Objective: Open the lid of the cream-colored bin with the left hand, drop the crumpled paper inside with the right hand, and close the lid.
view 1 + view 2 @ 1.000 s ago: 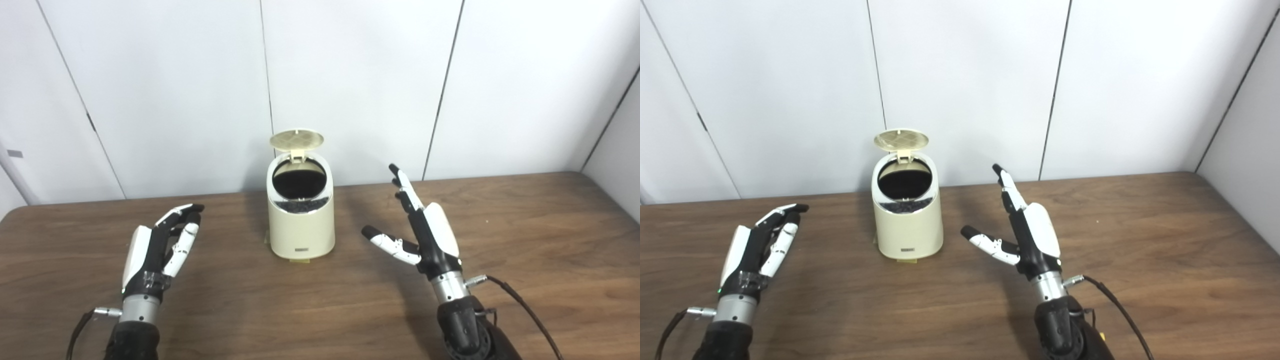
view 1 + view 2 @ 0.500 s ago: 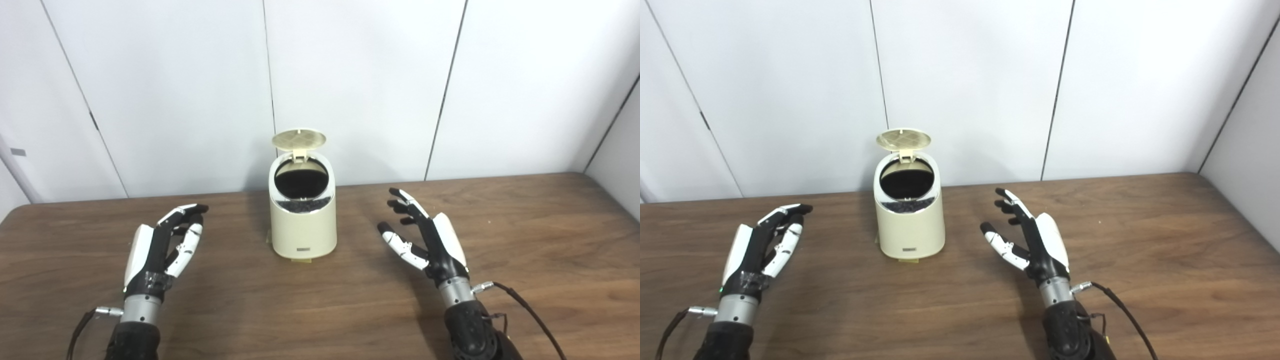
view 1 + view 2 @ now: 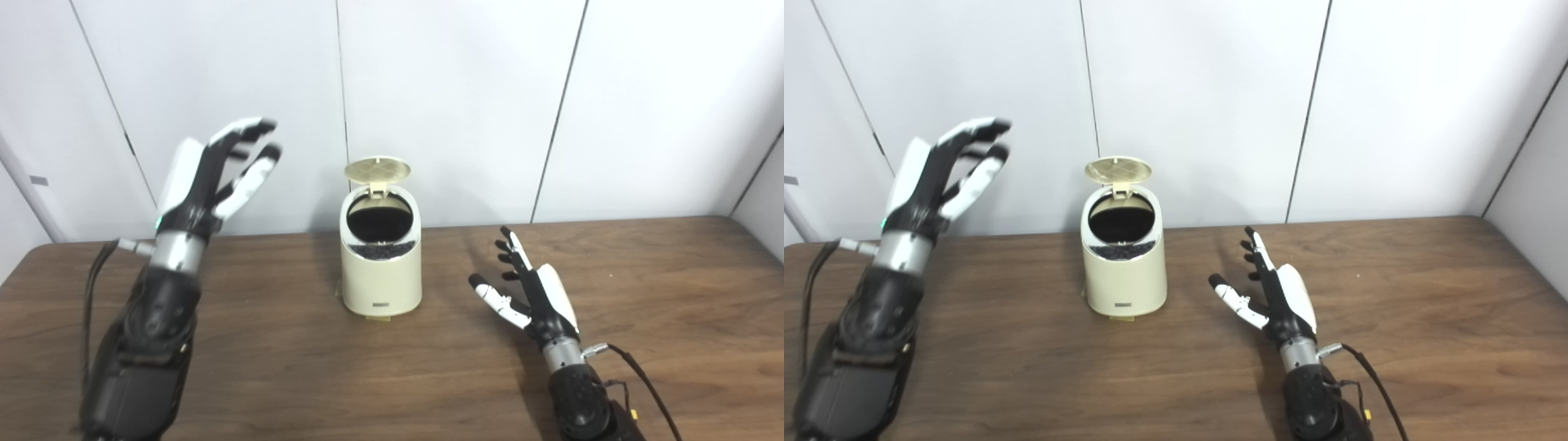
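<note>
A: Where does the cream-colored bin (image 3: 381, 269) stand?

B: Upright on the brown worktop (image 3: 643, 294), toward the back and a little left of the middle, near the white wall panels (image 3: 453, 92); its round lid (image 3: 377, 169) is tipped up on the hinge at the rear, so the mouth is uncovered; the inside looks dark, with a speckled strip along the front of the rim.

A: And the crumpled paper?

B: It shows nowhere on the worktop or in either hand; whether it lies in the bin I cannot tell, the inside being too dark.

A: How is the left hand (image 3: 211, 174)?

B: Raised high off the worktop, up at about the level of the lid and well to the left of the bin; fingers stretched and slightly parted, pointing up and to the right, thumb apart from them; it grasps nothing and touches nothing.

A: The right hand (image 3: 533, 291)?

B: Low, just above the worktop, to the right of the bin and apart from it; palm turned toward the bin, fingers spread and pointing up and away, thumb out to the left; released, with nothing in it; a thin dark cable (image 3: 643, 383) trails from its wrist.
</note>
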You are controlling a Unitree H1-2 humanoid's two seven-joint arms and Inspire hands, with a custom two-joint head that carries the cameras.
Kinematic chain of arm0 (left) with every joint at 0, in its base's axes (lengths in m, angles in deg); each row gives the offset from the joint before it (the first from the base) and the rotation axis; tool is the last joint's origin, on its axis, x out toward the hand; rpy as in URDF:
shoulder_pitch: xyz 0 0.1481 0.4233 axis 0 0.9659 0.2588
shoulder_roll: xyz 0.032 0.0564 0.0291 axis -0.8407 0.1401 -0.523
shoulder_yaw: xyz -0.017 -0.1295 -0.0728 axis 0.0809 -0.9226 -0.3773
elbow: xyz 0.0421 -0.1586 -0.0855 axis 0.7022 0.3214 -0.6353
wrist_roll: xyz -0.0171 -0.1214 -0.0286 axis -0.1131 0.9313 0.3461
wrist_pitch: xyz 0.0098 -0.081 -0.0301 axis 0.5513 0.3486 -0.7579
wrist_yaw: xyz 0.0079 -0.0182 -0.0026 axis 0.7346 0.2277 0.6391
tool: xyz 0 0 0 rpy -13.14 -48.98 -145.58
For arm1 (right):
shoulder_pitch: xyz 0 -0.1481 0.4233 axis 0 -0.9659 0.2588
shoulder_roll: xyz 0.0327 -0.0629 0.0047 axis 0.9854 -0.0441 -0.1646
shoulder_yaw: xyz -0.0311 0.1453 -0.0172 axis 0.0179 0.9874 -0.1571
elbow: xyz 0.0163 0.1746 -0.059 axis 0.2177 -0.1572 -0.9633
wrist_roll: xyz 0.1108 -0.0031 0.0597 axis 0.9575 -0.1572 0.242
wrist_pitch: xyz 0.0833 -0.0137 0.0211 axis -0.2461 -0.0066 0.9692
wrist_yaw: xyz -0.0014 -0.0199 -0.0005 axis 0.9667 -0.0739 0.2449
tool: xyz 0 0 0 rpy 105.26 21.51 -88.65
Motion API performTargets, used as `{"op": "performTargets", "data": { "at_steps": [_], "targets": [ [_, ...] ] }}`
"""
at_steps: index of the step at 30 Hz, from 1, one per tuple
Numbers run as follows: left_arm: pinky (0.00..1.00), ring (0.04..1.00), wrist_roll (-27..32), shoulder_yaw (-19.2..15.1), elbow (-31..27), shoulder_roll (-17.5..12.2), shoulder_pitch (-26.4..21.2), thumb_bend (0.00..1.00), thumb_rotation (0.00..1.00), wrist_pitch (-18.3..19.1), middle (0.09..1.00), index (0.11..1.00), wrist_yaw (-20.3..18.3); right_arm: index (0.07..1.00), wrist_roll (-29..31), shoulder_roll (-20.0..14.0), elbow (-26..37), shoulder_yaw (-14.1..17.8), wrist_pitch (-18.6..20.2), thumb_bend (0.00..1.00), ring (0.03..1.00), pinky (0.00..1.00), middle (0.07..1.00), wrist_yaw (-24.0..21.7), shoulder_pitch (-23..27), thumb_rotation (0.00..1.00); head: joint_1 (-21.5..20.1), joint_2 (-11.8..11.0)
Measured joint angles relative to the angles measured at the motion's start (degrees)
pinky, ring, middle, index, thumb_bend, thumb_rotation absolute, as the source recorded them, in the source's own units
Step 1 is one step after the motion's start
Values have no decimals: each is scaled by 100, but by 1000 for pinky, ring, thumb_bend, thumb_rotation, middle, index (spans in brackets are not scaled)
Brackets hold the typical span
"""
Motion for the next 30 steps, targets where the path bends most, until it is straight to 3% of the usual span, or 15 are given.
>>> {"op": "performTargets", "data": {
  "at_steps": [7, 9, 13, 17, 22, 30],
  "targets": [
    [696, 807, -245, 407, -74, -7, -520, 805, 962, 518, 832, 810, -636, 947, 89, -5, 7, 1, 156, 351, 907, 787, 950, -106, 0, 695, 26, -9],
    [639, 771, -366, 534, -72, -3, -683, 839, 969, 690, 808, 800, -729, 943, 90, -7, 7, -1, 165, 356, 904, 789, 944, -109, 0, 722, 18, -18],
    [651, 791, -674, 929, -65, 84, -997, 859, 993, 823, 817, 807, -920, 950, 84, -10, 9, -3, 180, 374, 905, 790, 948, -109, 0, 766, 18, 0],
    [962, 937, -1219, 1486, -63, 185, -1216, 969, 1000, 962, 887, 832, -1248, 950, 94, -8, 24, -20, 187, 378, 900, 790, 944, -133, -1, 768, 35, 9],
    [999, 991, -2119, 1986, 93, 189, -1277, 1000, 1000, 1071, 906, 852, -1410, 949, 94, -4, 66, -26, 223, 397, 898, 790, 943, -135, -17, 779, 18, 26],
    [1000, 990, -2543, 2120, 882, 198, -1302, 1000, 1000, 910, 860, 837, -1434, 948, 121, -4, 181, -13, 336, 412, 896, 791, 940, -141, -60, 786, 27, 35]
  ]
}}
